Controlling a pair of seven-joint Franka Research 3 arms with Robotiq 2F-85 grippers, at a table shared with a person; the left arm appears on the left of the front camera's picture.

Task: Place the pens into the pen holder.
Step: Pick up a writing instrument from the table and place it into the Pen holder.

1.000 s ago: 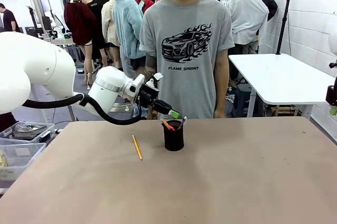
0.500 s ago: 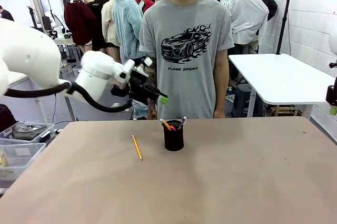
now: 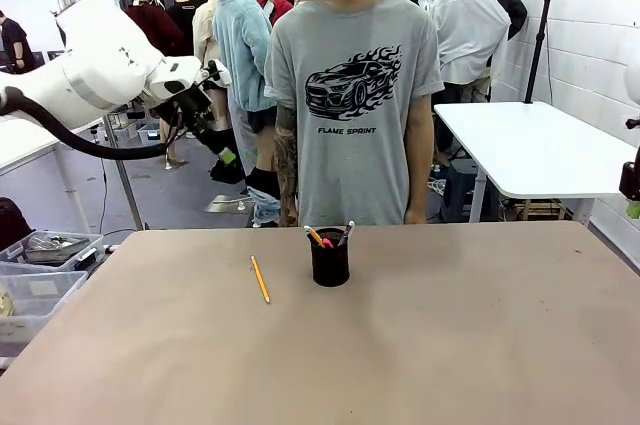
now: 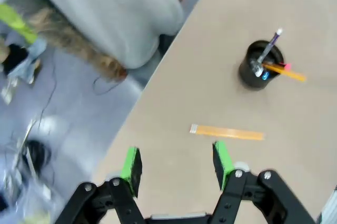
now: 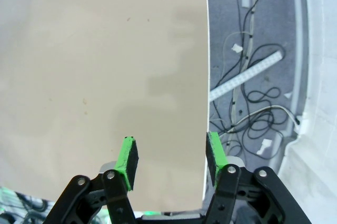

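Observation:
The black mesh pen holder stands on the tan table near the far edge, with the orange-red pen and the white-silver pen sticking out of it. The yellow pencil lies flat on the table to the holder's left. My left gripper hangs high at the far left, beyond the table's edge. Its wrist view shows it open and empty, looking down on the pencil and the holder. My right gripper is open and empty over the table's right edge.
A person in a grey T-shirt stands at the far side right behind the holder. Clear plastic bins sit off the table's left side. A white table stands at the back right. Cables lie on the floor beside the table.
My left arm has pulled back from just above the holder, rising and swinging to the far left. Holder, pens and pencil have not moved.

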